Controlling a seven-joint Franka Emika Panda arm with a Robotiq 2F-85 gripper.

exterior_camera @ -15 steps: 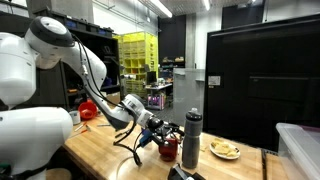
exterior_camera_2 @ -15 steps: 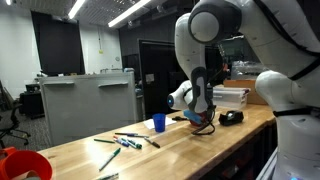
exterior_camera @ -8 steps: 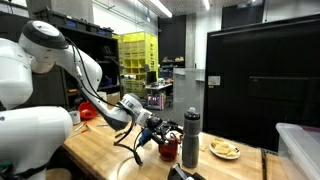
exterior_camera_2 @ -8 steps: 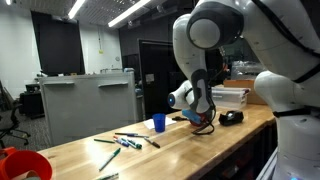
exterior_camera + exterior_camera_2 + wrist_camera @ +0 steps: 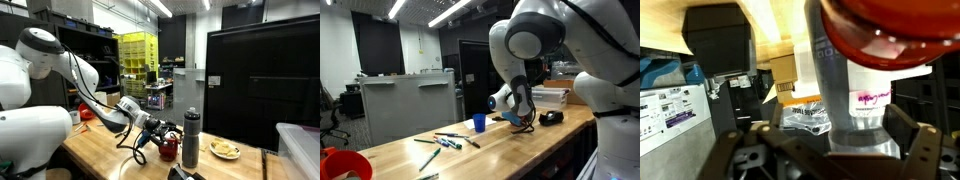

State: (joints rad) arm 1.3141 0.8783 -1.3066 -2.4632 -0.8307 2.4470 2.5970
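My end effector (image 5: 157, 128) is released, its fingers (image 5: 918, 150) spread wide and gripping nothing. Just beneath it, 1 red cup (image 5: 168, 150) sits near the long edge of the table (image 5: 98, 150). Just beyond, 1 bottle (image 5: 193, 133) stands upright. Farther along lies 1 plate (image 5: 225, 151).

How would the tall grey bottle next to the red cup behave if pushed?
The bottle stands upright, tall and narrow, so a push near its cap would probably tip it. Its wall looks smooth and rigid: likely stiff, perhaps slippery to grip.
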